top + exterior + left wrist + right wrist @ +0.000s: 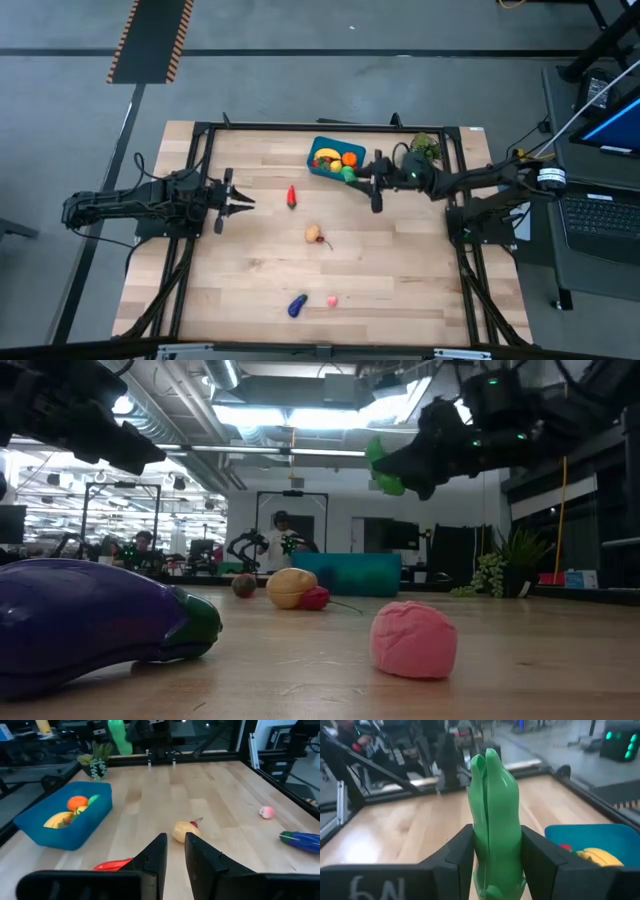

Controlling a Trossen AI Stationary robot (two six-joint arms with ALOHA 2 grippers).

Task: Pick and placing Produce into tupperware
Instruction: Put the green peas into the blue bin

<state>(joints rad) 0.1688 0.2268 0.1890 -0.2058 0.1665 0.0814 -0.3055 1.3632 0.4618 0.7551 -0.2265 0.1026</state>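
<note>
High view: the right gripper (352,175) hangs at the near-right corner of the teal tub (322,147), pinching a green vegetable (348,173). The tub holds a yellow piece (326,155) and an orange piece (349,158). The left gripper (247,203) hovers above the table, with a red pepper (291,196) just beyond its tips. A tan piece (314,234) lies mid-table; a purple eggplant (297,306) and a pink piece (332,300) lie near the front edge.

Low view: the green vegetable is held aloft, clear of the table (540,660).

Left wrist view: the fingers (155,857) stand slightly parted, holding nothing; the red pepper lies just beside them.

Right wrist view: the fingers (542,857) clamp the green vegetable on both sides, tub beside.
</note>
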